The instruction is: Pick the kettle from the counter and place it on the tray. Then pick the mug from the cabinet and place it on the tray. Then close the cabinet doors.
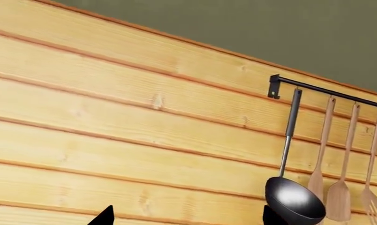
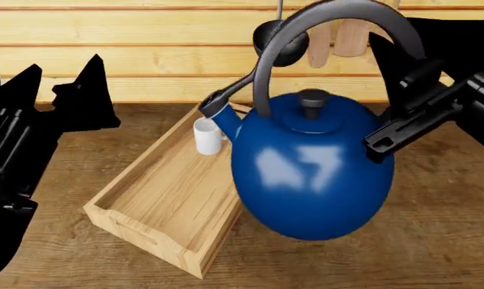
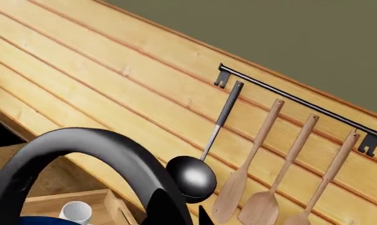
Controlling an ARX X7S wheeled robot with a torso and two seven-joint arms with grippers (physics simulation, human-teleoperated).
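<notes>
Right gripper (image 2: 403, 90) clamps the kettle (image 2: 310, 168) by its handle, holding it up just right of the tray (image 2: 129, 214) where the mug (image 2: 207, 136) apparently already sits; left gripper (image 2: 61, 81) idle, fingers spread.

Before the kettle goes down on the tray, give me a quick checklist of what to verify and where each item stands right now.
1. Right gripper on the kettle handle: ok, kettle lifted.
2. Kettle over the tray: not ok, mostly over the counter beside it.
3. Kettle level: not ok, tilted.
4. Mug clear of the drop spot: cannot tell, it stands at the tray's far end beside the spout.
5. Left gripper out of the way: ok, open, left of the tray.
</notes>
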